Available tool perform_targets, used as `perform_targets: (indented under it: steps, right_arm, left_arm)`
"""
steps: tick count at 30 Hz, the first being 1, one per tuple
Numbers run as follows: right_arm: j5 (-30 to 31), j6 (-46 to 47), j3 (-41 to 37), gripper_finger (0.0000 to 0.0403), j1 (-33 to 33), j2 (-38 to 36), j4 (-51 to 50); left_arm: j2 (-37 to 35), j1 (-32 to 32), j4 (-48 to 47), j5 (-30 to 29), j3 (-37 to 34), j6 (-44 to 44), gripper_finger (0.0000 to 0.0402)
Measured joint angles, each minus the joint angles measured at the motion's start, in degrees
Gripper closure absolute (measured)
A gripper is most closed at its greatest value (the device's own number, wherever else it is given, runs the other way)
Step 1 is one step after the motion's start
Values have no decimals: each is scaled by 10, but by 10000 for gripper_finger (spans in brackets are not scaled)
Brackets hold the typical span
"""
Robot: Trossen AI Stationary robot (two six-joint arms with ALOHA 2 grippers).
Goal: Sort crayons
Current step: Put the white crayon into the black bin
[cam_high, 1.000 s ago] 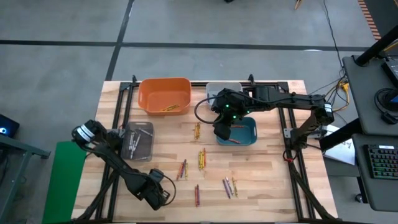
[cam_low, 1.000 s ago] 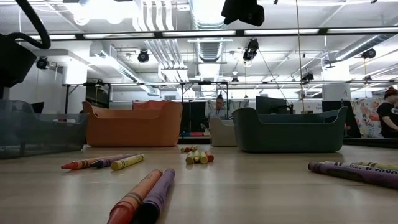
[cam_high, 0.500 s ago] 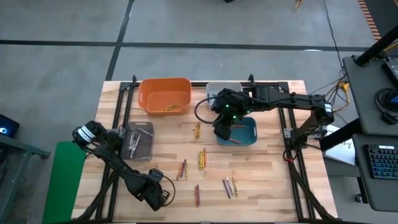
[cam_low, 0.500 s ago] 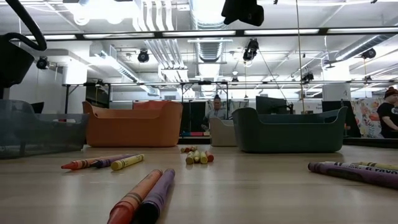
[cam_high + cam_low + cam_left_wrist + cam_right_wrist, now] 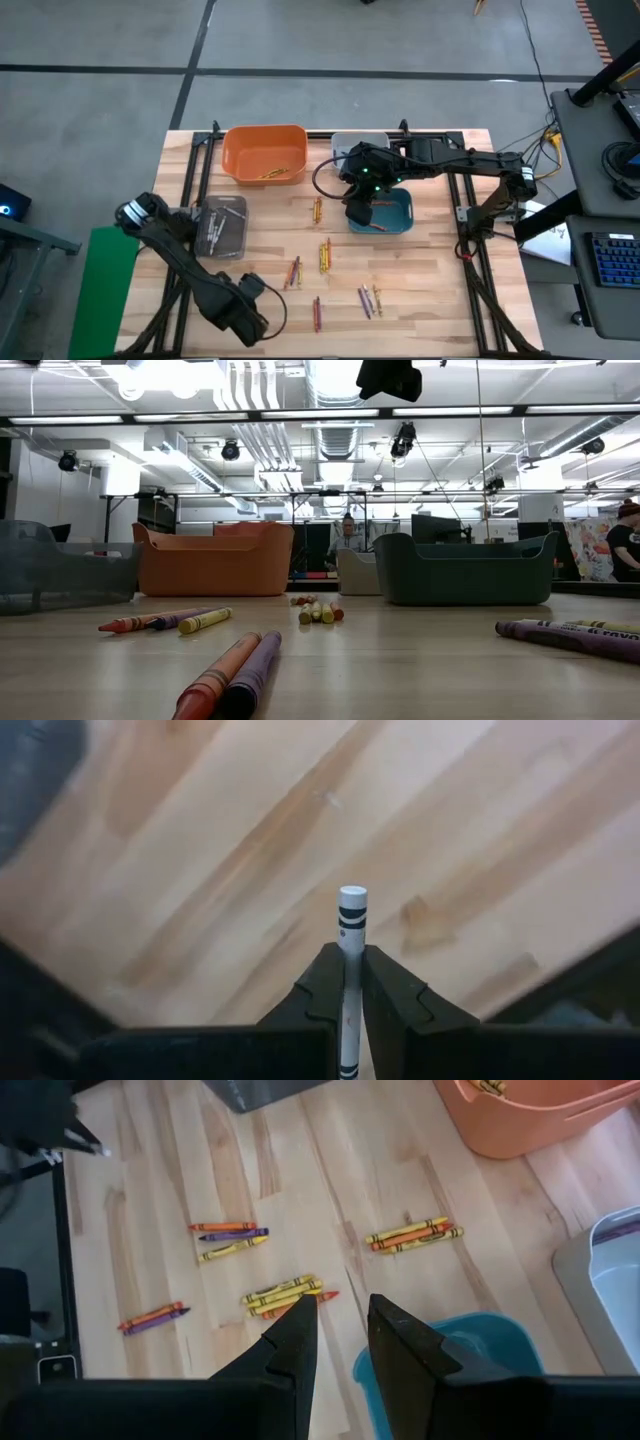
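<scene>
**One white crayon clamped, the rest loose on the table or in bins**

One white crayon with black bands stands between the fingers of the left gripper, which are pressed together on it; its flat end sticks out past the fingertips over bare wood. In the high view that gripper sits at the lower left of the frame, near the table's front edge.

Several small groups of crayons lie across the middle and lower centre of the high view: a yellow and orange group in the middle, another group above it, one to its lower left, one near the bottom edge, and purple ones at lower centre right. A few more lie in the orange bin at upper centre left.

The right gripper hangs at the left rim of the blue bin, right of centre; in its wrist view the fingers stand apart with nothing between them. A white bin is just above the blue one, and a grey bin lies at centre left on the wooden table.
</scene>
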Motion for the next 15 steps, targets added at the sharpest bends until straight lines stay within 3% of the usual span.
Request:
perform_targets:
  steps: [6, 15]
  right_arm:
    - [0, -6, 0, 321, 0, 0, 0]
    - [0, -9, 0, 321, 0, 0, 0]
  left_arm:
    - [-41, 21, -94, -28, 54, 20, 400]
    - [-152, 121, -165, -136, 32, -1, 400]
